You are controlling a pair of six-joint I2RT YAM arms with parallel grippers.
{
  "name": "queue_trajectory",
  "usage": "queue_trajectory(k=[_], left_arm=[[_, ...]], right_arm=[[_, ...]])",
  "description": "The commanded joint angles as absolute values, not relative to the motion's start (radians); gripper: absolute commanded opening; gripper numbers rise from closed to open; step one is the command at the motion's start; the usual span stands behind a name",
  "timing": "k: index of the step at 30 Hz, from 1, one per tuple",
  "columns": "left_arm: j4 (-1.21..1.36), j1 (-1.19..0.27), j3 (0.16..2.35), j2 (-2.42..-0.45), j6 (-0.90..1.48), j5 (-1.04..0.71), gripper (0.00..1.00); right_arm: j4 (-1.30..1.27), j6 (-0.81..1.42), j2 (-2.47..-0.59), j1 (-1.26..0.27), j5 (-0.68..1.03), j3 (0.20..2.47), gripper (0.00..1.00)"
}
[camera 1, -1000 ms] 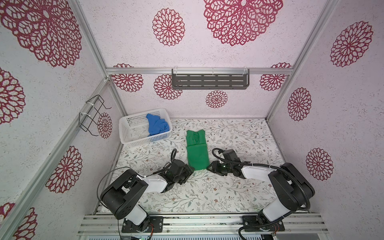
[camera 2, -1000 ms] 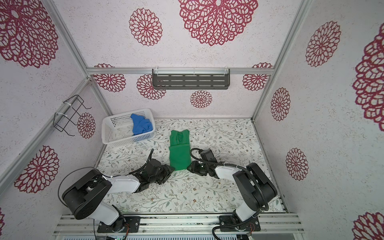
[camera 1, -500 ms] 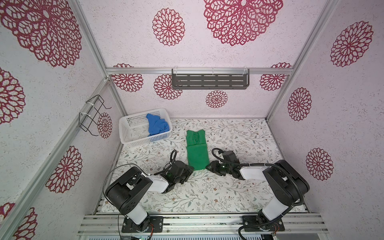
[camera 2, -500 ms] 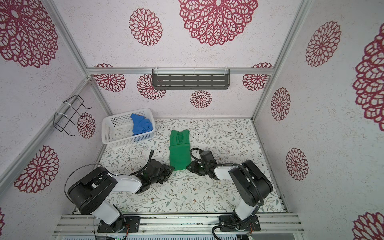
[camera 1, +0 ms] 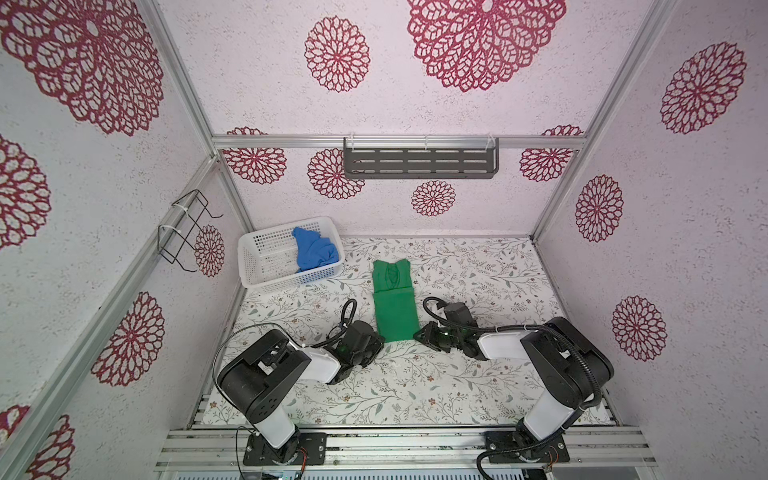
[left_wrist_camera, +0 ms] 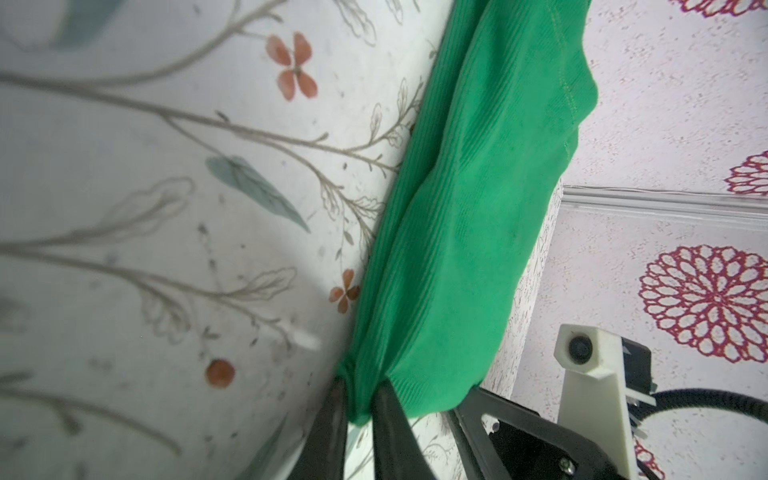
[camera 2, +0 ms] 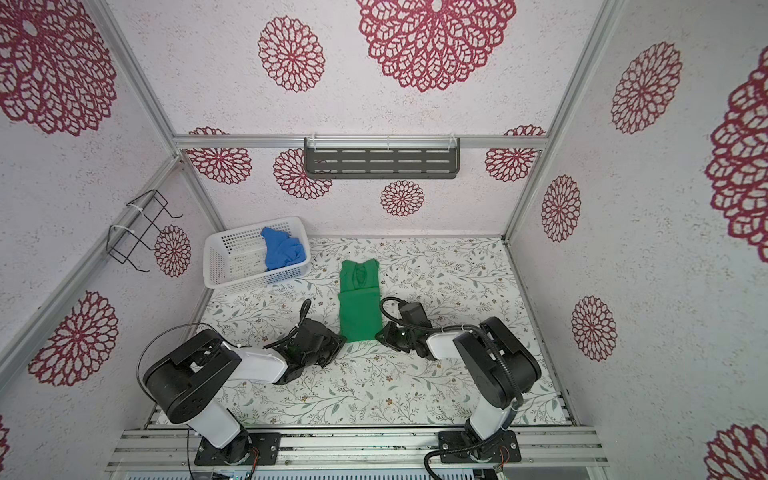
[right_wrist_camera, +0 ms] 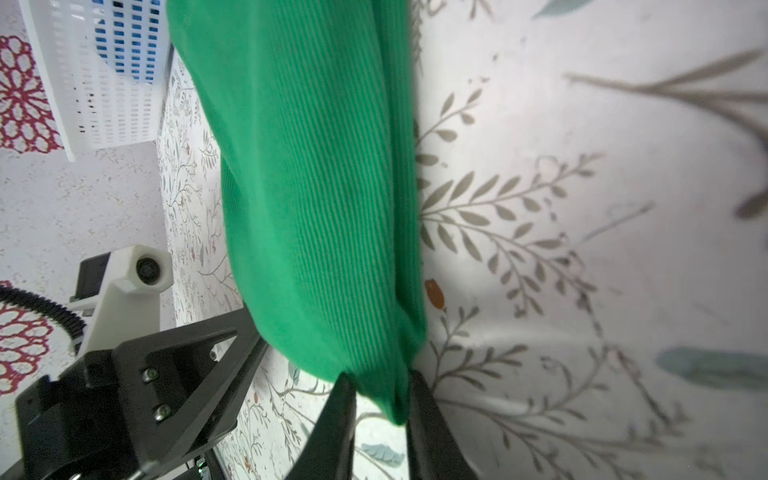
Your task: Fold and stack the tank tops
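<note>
at mat (camera 1: 457,374) centre, just clamped from spread onto near hem of green top (camera 1: 394,309): left gripper (left_wrist_camera: 359,392) at 7 o'clock, right gripper (right_wrist_camera: 382,390) at 5; ready to fold toward 12. blue top (camera 1: 313,251) in basket (camera 1: 291,278), 10.

No readable text, labels or numbers anywhere.
</note>
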State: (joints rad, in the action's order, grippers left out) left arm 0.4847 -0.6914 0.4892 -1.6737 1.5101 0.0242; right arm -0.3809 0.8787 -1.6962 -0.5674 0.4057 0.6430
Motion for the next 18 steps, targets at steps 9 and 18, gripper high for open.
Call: queue_trajectory(k=[9, 18], left_arm=[[0.338, -0.696, 0.486, -1.710, 1.473, 0.057, 0.00], [0.165, -0.764, 0.485, -1.584, 1.446, 0.093, 0.00]], right_arm=[[-0.365, 0.870, -1.696, -0.566, 0.387, 0.635, 0.00], [-0.172, 0.772, -1.571, -0.610, 0.356, 0.618, 0.00]])
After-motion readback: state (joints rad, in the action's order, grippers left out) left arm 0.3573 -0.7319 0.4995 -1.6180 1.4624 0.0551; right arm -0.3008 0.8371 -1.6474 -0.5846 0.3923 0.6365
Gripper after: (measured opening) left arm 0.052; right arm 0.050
